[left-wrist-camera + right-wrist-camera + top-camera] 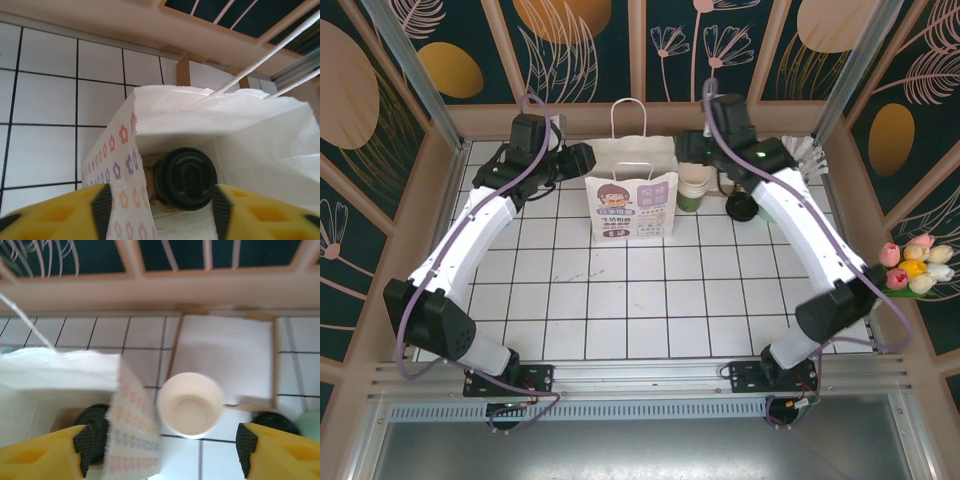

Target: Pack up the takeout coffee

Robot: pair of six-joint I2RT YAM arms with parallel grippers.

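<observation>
The white paper bag stands upright on the tiled tabletop, near the back wall and between the two arms. Its mouth is open and its two string handles point up. The front face has a printed picture, and the narrow side wall has rows of small coloured flowers.

The takeout coffee is inside the bag. In the left wrist view I see its round black lid from above, low in the bag and close to the flowered side wall. In the right wrist view a part of the same lid is dark behind this wall.

The left gripper is above the open mouth of the bag. Its yellow fingers are spread wide and nothing is between them; one finger is outside the flowered wall and the other is over the bag.

The right gripper is also spread wide and holds nothing. It hangs over the right edge of the bag and over the stack of green cups, which stands just beside the bag on its right. The top cup has no lid and its inside is cream. A loose black lid lies on the tabletop near the stack, on its right. A white flat sheet with a brown edge lies behind the stack, at the wall. Some tulips are at the right border, well apart from the bag.
</observation>
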